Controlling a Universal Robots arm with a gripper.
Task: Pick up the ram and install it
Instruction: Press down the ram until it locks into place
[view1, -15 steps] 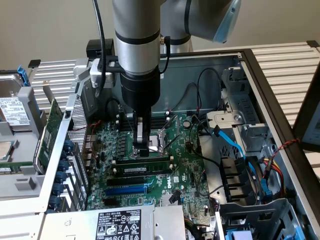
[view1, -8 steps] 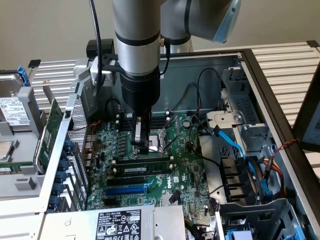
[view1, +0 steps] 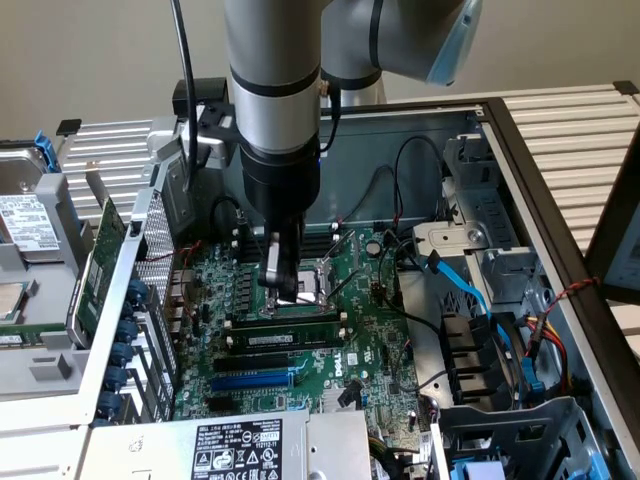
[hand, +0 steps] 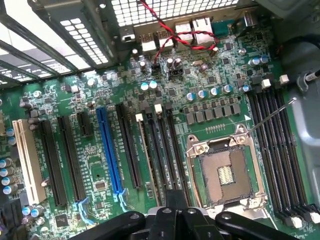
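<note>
End effector (view1: 282, 285) hangs low over the big green motherboard (view1: 370, 330), above the memory slots beside the silver square CPU socket (view1: 318, 278). Can't tell whether its fingers are open or closed, and I see nothing in them.

The ram, a long narrow green stick with black chips and a small white label (view1: 290, 339), lies level in one of the black slots just nearer the camera than the socket. In the wrist view it shows edge-on in the slot by the white latch (hand: 148, 155). It looks at least placed in the slot; whether it is fully clicked home I can't judge.

Risks from here:
- The tool sits over the memory slots by the stick, beside the open socket (hand: 226, 175). Any downward push here probably lands on the memory slots or the stick.
- If the stick is only half seated, an off-centre press could rock one end up and miss the latch.
- Black cables (view1: 400, 175) run across the far side of the open grey computer case (view1: 520, 200), close to the arm; a sideways move could snag them.
- Small capacitors (hand: 200, 94) sit near the slots, so a sideways scrape could hit them.
</note>
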